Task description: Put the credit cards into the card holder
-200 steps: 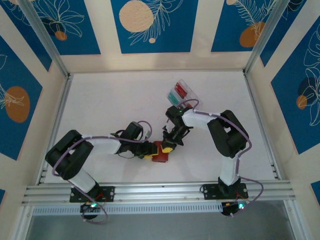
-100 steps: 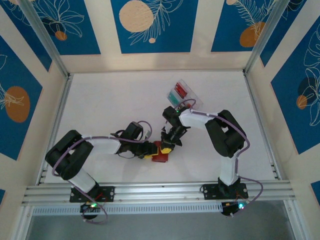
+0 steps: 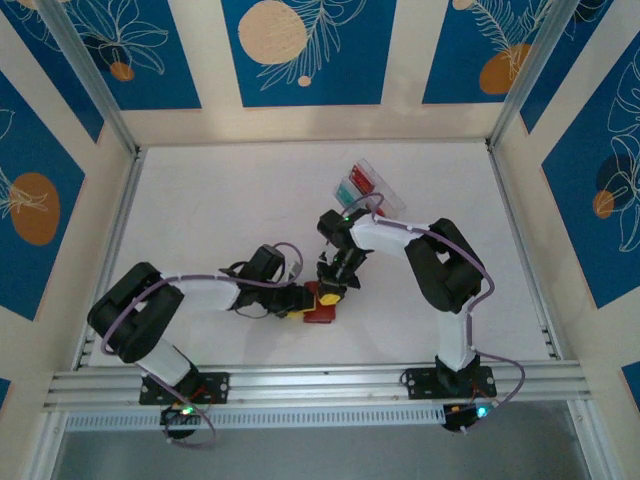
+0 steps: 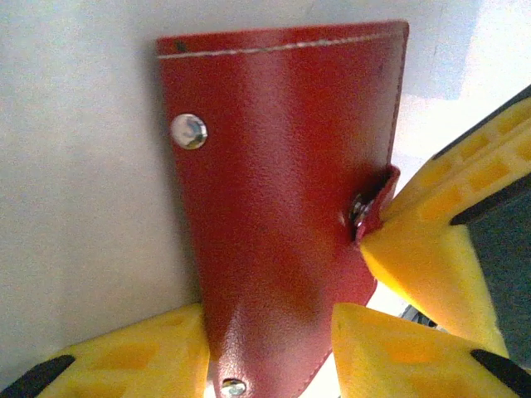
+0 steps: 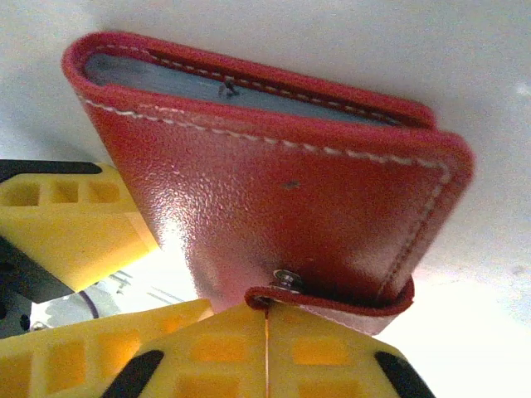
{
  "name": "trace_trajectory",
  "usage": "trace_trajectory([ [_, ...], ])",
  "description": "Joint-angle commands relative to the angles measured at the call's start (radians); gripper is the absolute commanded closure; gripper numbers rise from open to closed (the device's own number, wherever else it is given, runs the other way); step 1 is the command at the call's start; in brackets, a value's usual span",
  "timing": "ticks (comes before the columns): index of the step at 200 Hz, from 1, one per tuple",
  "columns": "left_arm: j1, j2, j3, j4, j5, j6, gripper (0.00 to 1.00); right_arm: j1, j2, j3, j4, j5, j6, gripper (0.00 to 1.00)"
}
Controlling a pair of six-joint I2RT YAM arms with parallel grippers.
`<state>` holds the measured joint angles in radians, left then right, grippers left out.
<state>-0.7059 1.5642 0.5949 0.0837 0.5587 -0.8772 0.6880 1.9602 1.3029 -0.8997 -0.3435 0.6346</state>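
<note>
The left claw (image 4: 270, 340) is clamping the card holder (image 4: 274, 149), its two yellow fingers (image 4: 124, 361) pressing against either side of the holder's end, and the red leather is running forward from between them. The holder is lying folded on the white bench (image 3: 220, 220), with pale pocket edges showing in the fold on the side facing away from the right claw (image 5: 267, 319).

The right claw is reaching in from the left claw's right-hand side. Its fingers (image 5: 207, 348) are pressing together with just a thin seam between them, and they are nipping the end of the closing tab (image 5: 332, 300) right at their tips, next to the metal snap (image 5: 284, 278).

In the top view both claws are meeting over the holder (image 3: 322, 314), the left claw (image 3: 304, 302) and right claw (image 3: 333, 294) almost touching. Well beyond the right claw, a clear box (image 3: 378, 195) is sitting on the bench with red and teal credit cards (image 3: 362, 181) lying in it.
</note>
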Motion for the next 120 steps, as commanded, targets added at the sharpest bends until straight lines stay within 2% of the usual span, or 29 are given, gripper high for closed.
trace_trajectory([
  [1, 0.018, -0.049, -0.021, 0.008, -0.004, 0.003, 0.58, 0.007, -0.017, 0.054, -0.009, 0.012, -0.013, 0.88],
  [95, 0.082, -0.141, -0.058, -0.025, 0.015, -0.003, 0.57, 0.036, -0.003, 0.159, -0.122, 0.113, -0.056, 0.87],
  [120, 0.105, -0.137, -0.058, -0.033, 0.014, -0.002, 0.57, 0.056, 0.015, 0.19, -0.169, 0.189, -0.061, 0.8],
])
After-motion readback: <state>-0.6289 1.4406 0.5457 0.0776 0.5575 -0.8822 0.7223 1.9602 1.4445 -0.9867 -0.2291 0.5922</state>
